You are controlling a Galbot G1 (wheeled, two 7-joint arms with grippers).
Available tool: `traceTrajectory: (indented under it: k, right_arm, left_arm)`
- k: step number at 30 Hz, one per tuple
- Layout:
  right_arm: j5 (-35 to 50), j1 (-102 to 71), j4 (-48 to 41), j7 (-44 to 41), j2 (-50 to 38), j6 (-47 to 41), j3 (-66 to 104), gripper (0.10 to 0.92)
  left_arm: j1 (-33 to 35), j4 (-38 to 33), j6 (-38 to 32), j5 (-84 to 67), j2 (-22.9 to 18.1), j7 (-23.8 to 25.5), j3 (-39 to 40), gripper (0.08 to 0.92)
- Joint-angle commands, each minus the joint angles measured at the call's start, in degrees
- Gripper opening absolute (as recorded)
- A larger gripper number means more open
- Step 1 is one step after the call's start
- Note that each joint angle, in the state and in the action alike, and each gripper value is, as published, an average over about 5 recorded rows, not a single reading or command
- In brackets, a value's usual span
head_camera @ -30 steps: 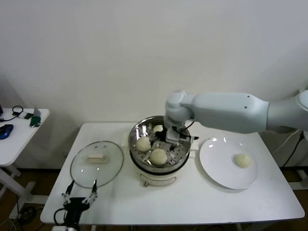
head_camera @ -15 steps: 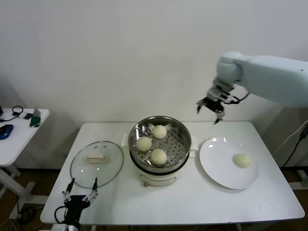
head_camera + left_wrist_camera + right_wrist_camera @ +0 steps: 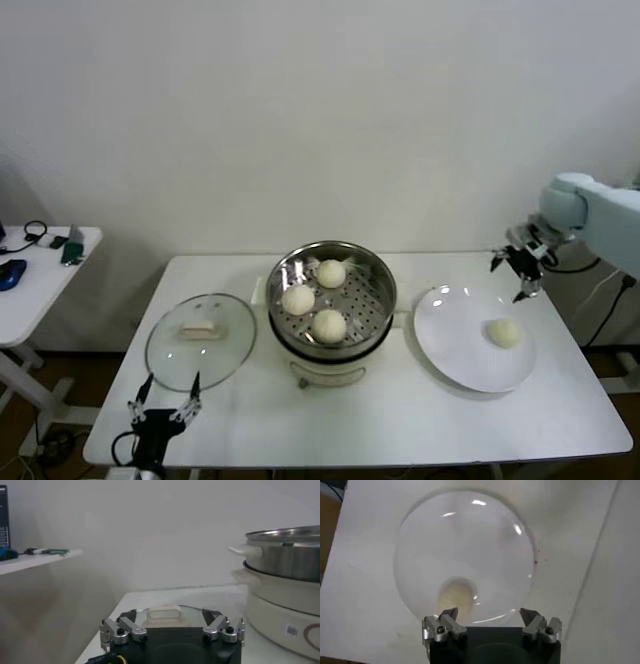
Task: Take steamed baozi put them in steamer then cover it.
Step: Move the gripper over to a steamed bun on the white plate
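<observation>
We note the right gripper [image 3: 517, 272] hanging with fingers apart and empty above the plate [image 3: 450, 340] at its 1 o'clock edge, the last steamed baozi [image 3: 504, 333] below it; the left gripper [image 3: 165, 408], also spread, idles off the table's front edge. Three baozi sit in the steamer [image 3: 375, 272], with the cover [image 3: 201, 339] at its 9 o'clock. We judge the risk is an off-centre descent, which would roll or squash the soft bun.

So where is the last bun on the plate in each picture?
Head view: small creamy-white round bun lies right of centre on the flat white plate.
Left wrist view: not in it.
Right wrist view: bun near the fingers.
Shared landmark: the plate.
</observation>
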Motion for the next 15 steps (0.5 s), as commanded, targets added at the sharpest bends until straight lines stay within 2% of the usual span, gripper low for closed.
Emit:
traceTrajectory:
  k: [1,15]
  right_arm:
    - [-7.02,-16.39,-5.16,1.08,-2.43,-2.55,12.7,0.823]
    - [-8.76,-20.41,-8.59,2.82,1.46,-2.82,18.81,0.823]
  left_arm:
    - [0.02,0.46,-0.03,0.19,-0.25,-0.02,-0.04,0.823]
    - [0.5,0.45,-0.12,0.76,-0.22,-0.06,-0.05,0.823]
